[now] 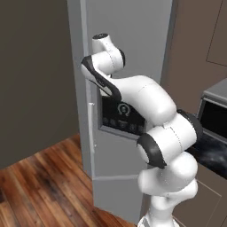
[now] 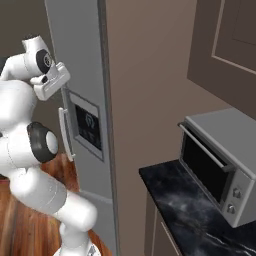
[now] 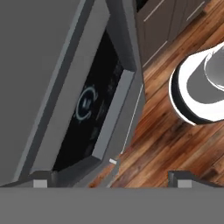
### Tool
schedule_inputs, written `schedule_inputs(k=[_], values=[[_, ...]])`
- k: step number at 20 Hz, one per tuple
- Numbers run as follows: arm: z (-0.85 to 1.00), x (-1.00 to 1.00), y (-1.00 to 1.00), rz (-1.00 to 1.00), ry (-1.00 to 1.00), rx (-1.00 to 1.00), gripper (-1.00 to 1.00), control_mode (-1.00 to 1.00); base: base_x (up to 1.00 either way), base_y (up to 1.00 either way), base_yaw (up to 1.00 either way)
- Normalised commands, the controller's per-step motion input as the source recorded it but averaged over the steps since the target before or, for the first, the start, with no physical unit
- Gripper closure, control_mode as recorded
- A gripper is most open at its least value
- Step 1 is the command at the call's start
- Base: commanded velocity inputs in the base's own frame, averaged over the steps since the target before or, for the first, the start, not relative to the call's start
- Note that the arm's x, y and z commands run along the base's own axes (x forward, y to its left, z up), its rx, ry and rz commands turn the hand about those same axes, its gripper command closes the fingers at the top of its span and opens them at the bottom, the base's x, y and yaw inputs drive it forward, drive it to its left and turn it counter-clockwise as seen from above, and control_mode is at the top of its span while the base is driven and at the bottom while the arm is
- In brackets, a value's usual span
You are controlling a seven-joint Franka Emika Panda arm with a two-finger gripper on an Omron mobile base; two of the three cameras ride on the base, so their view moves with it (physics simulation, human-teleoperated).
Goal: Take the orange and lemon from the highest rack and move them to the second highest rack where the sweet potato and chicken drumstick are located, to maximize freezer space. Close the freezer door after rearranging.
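Jaws stand wide apart on the two-finger gripper [image 3: 109, 181], nothing between them; the two small dark finger tips [image 3: 41, 180] sit far apart at the bottom of the hand view.

Left of the jaws and just ahead: the tall grey freezer [image 3: 39, 65], its flat front close to the left tip. Set into that front, a dark recessed dispenser panel [image 3: 89, 109] with a pale round glowing symbol, framed by a grey surround.

Between the jaws, ahead: a thin white vertical bar handle [image 3: 133, 116] running along the edge of the tall flat grey freezer door [image 1: 128, 40] (door stands partly open; interior hidden, so racks and food cannot be seen).

Right of the jaws: reddish-brown wooden plank floor [image 3: 166, 144], well beyond the tips.

From the base cameras, the white arm [image 1: 150, 102] reaches up against the freezer front, hand at dispenser level. Farther right, a grey microwave oven [image 2: 222, 165] sits on a black marbled counter [image 2: 185, 210], well apart from the gripper.
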Motion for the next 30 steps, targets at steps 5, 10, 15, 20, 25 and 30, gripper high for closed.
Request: schedule_inputs(k=[5,10,15,20,25,30], values=[[0.00,0.42,0.00,0.00,0.17,0.00,-1.00,-1.00,0.00,0.00,0.00],[0.00,0.48,0.00,0.00,0.24,0.00,-1.00,-1.00,0.00,0.00,0.00],[0.00,0.30,-0.14,0.00,0.18,0.00,-1.00,-1.00,0.00,0.00,0.00],[0.00,0.01,-0.52,-0.13,0.05,0.00,-1.00,-1.00,0.00,0.00,0.00],[0.00,0.00,-0.55,-0.22,0.00,0.00,-1.00,-1.00,0.00,0.00,0.00],[-0.02,-0.02,-0.41,-0.16,-0.17,-0.04,-1.00,-1.00,0.00,0.00,0.00]])
